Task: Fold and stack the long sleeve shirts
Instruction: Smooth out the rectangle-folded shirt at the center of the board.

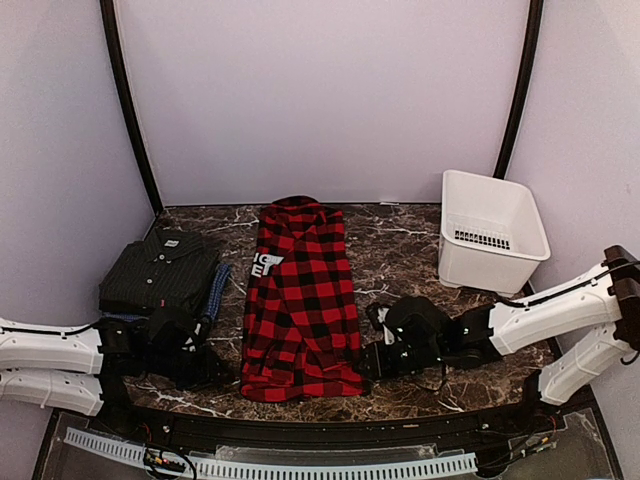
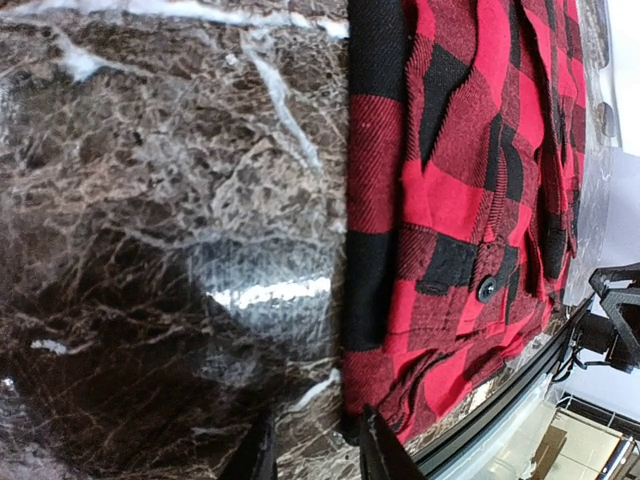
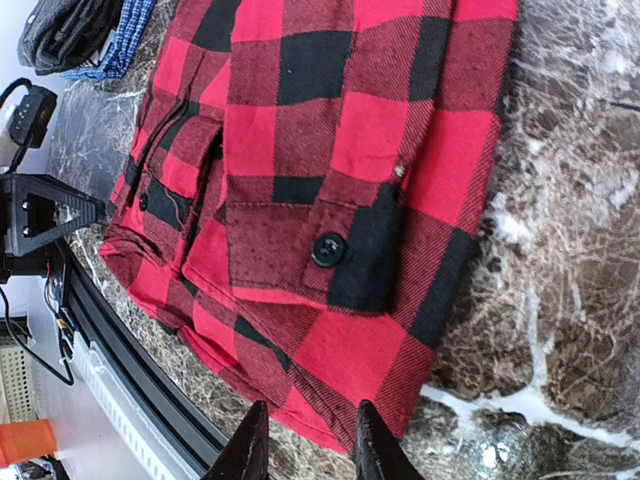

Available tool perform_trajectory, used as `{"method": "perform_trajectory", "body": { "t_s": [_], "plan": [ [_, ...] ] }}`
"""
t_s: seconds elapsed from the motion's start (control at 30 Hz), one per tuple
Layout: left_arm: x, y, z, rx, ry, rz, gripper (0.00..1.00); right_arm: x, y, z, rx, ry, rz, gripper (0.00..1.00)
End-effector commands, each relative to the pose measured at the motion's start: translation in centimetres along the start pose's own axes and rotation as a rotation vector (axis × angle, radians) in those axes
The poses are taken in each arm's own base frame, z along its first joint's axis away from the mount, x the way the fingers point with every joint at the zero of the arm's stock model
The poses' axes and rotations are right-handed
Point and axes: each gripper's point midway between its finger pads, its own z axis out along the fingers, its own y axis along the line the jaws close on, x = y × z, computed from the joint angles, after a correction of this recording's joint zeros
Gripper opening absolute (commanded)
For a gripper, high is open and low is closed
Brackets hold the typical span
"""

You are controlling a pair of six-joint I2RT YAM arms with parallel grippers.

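The red-and-black checked long sleeve shirt [image 1: 300,300] lies folded lengthwise in the middle of the marble table, with white letters showing at its left edge. A black shirt [image 1: 160,270] rests on a blue one [image 1: 218,285] at the left. My left gripper [image 1: 225,372] is low at the checked shirt's near left corner. In the left wrist view the left gripper [image 2: 315,455] is open over bare marble, with the shirt [image 2: 460,200] just beside its right finger. My right gripper [image 1: 368,362] [image 3: 308,450] is open at the near right corner, its fingertips at the hem of the shirt [image 3: 340,200], gripping nothing.
A white plastic basket [image 1: 490,235] stands at the back right. The table's dark front rail [image 1: 330,425] runs just in front of both grippers. Purple walls close off the back and both sides.
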Motion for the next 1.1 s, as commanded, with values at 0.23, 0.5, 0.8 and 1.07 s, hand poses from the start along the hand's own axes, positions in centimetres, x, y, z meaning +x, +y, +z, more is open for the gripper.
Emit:
{"method": "perform_trajectory", "body": {
  "t_s": [0.23,0.5,0.8,1.07],
  "plan": [
    [-1.2,-2.8,0.1,0.03,-0.005,0.037,0.23,-5.8,10.3,4.2,-0.165,-0.018,-0.195,0.21],
    [-2.3,-4.2,-0.6,0.06,-0.052,0.057,0.2,-7.6,17.5,10.8,-0.344,0.036,-0.233,0.11],
    [-1.6,-4.5,1.1,0.077,0.002,0.09,0.18,-6.3,16.1,18.4,-0.303,0.105,-0.143,0.05],
    [-0.1,-4.0,2.3,0.06,0.059,0.1,0.17,-4.7,13.4,20.7,-0.232,0.145,-0.085,0.03]
  ]
}}
